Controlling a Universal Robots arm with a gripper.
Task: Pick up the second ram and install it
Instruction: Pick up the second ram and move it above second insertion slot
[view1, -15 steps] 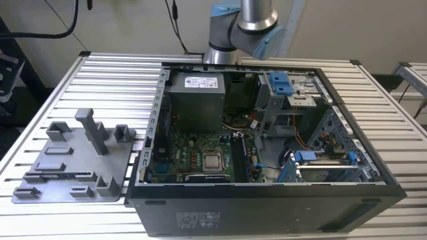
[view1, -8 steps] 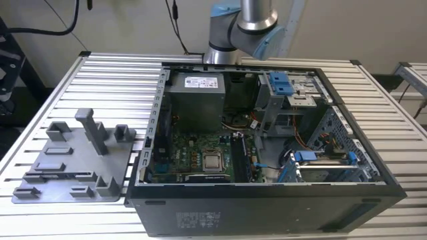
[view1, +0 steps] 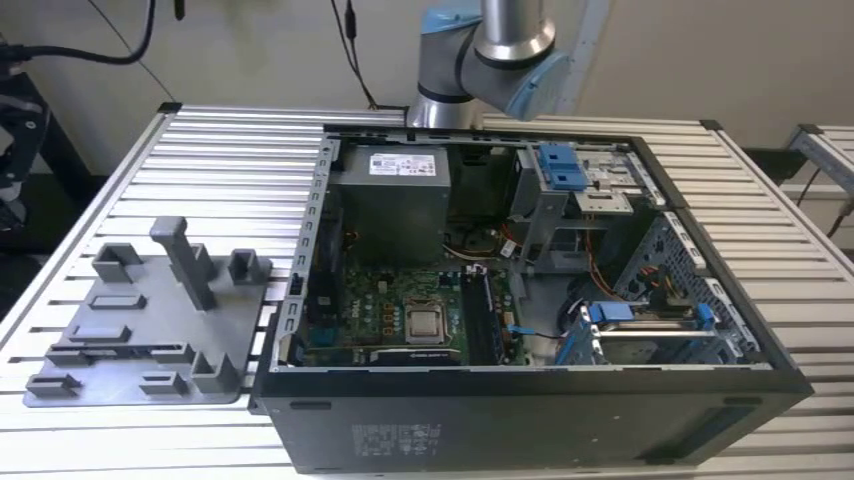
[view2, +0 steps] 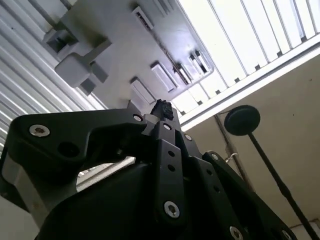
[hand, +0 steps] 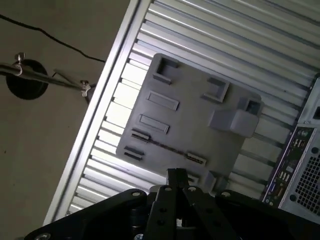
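Observation:
The grey holder tray (hand: 195, 130) lies on the slatted table, at the exterior view's left (view1: 134, 310). A thin dark strip, seen edge-on in one of the tray's slots, looks like the second ram (hand: 167, 148); its chips and label cannot be made out. My gripper (hand: 176, 174) hangs well above the tray's near edge, with its black fingertips pressed together and nothing visible between them. In the second wrist view the same tips (view2: 162, 106) point toward the tray (view2: 115, 45). The open computer case (view1: 534, 400) shows its motherboard (view1: 400, 300) and memory slots (view1: 491, 315).
The arm's base (view1: 481, 50) stands behind the case. A tall post (view1: 180, 255) and several shorter blocks rise from the tray. The table's edge (hand: 95, 115) runs close beside the tray, with a stand and a cable on the floor (hand: 27, 77) beyond.

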